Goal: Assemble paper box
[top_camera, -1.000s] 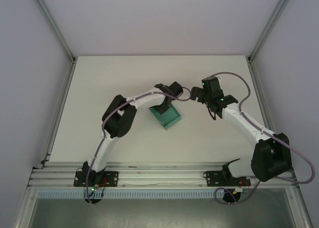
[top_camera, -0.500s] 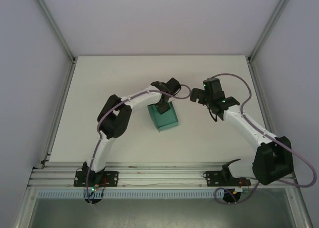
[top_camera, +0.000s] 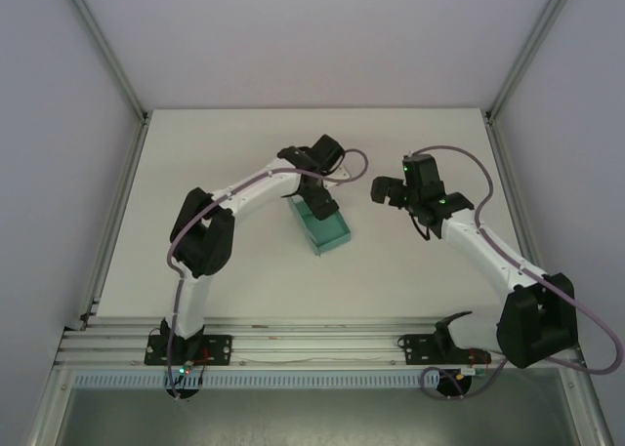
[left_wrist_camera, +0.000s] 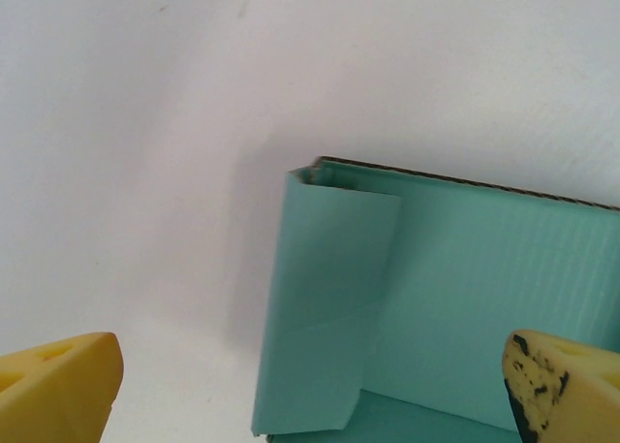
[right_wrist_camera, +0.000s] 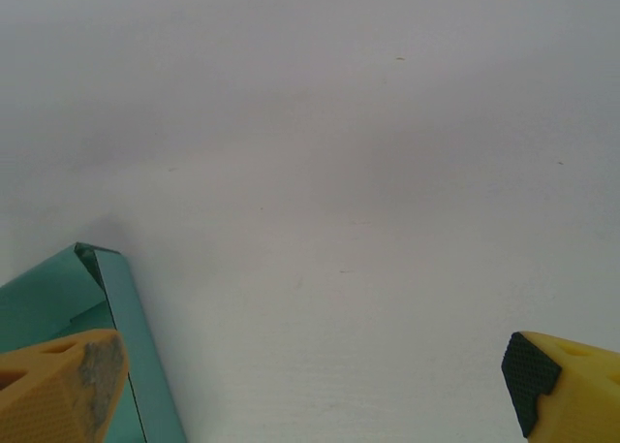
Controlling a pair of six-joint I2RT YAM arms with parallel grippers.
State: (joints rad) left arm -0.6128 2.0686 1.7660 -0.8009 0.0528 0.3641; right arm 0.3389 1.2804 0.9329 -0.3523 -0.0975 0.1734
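Left claw point(top_camera: 319, 204) spread wide, hanging over the far edge of the paper box point(top_camera: 329, 231) — teal, half-folded, top open, mid-bench point(top_camera: 234, 270). Right claw point(top_camera: 381, 189) also spread — near the box's right, not touching.

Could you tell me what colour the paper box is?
The paper box is teal-green, clearest from the left wrist view.

We see the paper box point(left_wrist_camera: 465, 288) in matt card, faintly ribbed, with a corrugated cut edge. The tabletop point(right_wrist_camera: 387, 152) looks smooth and matt. The right claw point(right_wrist_camera: 310, 390) has yellow plastic-looking fingertips point(right_wrist_camera: 581, 370) with a black knurled pad.
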